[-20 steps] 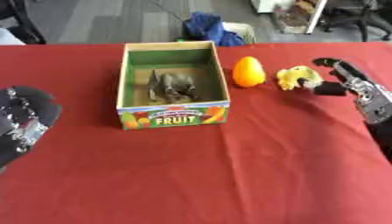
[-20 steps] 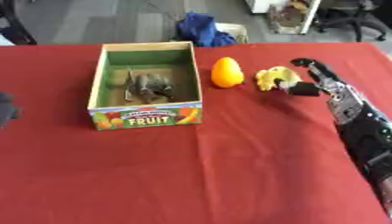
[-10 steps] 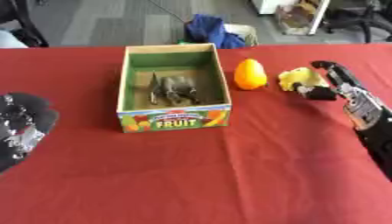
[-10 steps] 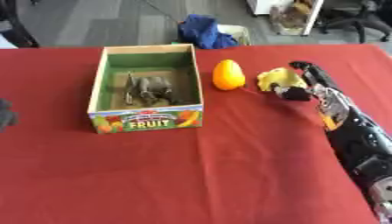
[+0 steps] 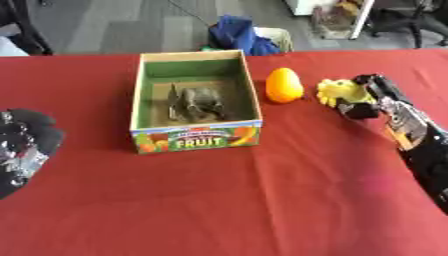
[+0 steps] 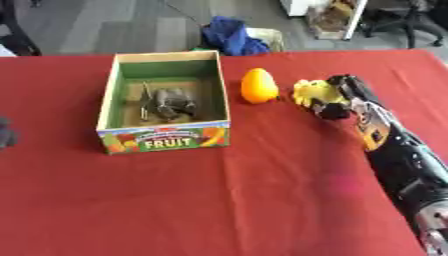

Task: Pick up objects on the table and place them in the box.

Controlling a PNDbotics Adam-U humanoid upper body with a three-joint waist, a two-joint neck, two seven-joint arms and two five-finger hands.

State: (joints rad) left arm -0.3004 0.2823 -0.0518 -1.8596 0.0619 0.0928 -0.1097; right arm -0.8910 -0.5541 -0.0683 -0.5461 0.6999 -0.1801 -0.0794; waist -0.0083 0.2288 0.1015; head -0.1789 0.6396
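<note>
Two things left outside the box (image 5: 196, 137): orange fruit (image 5: 283, 85) and yellow toy (image 5: 338, 90). My right hand (image 5: 367, 97) curls round the toy; I'd lift it clear before swinging left.

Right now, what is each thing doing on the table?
Box: upright, open at the top.
Grey toy: lying inside the box.
Orange egg-shaped toy: standing beside the box.
Yellow toy: on the table, against the right hand.
Right hand: fingers curled round the yellow toy.
Left hand: idle, lower left.
</note>
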